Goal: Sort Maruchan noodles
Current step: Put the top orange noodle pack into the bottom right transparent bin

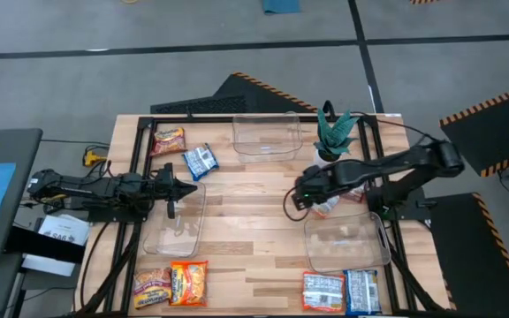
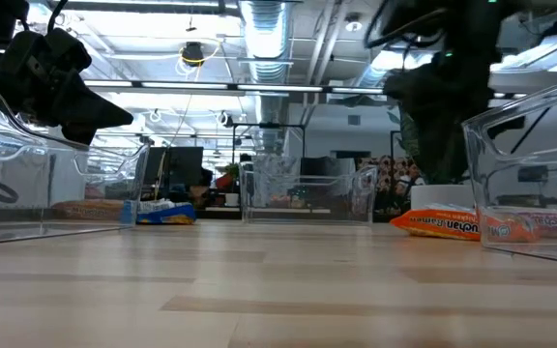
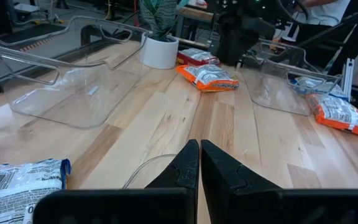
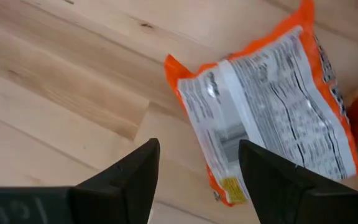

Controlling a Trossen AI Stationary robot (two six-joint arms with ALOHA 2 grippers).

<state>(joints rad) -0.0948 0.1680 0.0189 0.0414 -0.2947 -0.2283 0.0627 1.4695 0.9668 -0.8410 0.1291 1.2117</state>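
Right under the right wrist camera lies an orange-and-white plastic ramen packet (image 4: 272,112), back side up on the pale wooden table (image 1: 254,221), and it looks to be the next thing in play. Sweeping from the left of the table: a red-and-yellow packet (image 1: 168,140) and a blue-and-white packet (image 1: 201,161) lie loose near the far left corner, and two more yellow-orange packets (image 1: 171,284) sit side by side at the near left edge. The clear plastic bin on the left (image 1: 177,225) looks empty, and so does the clear bin at the far middle (image 1: 267,134). Moving right, the small green potted plant (image 1: 334,132) stands by the far edge, the clear bin on the right (image 1: 346,243) shows nothing inside from above, and an orange packet (image 1: 322,291) and a blue packet (image 1: 362,291) rest at the near right edge. By my reading the sorting has hardly begun: every packet on show is outside a bin. As for the arms, the left gripper (image 1: 171,187) reaches over the left bin's far edge, fingers pressed together and holding nothing, while the right gripper (image 4: 197,177) hovers just above the orange-and-white packet, jaws spread wide and empty, one finger (image 4: 278,180) over the packet's corner.
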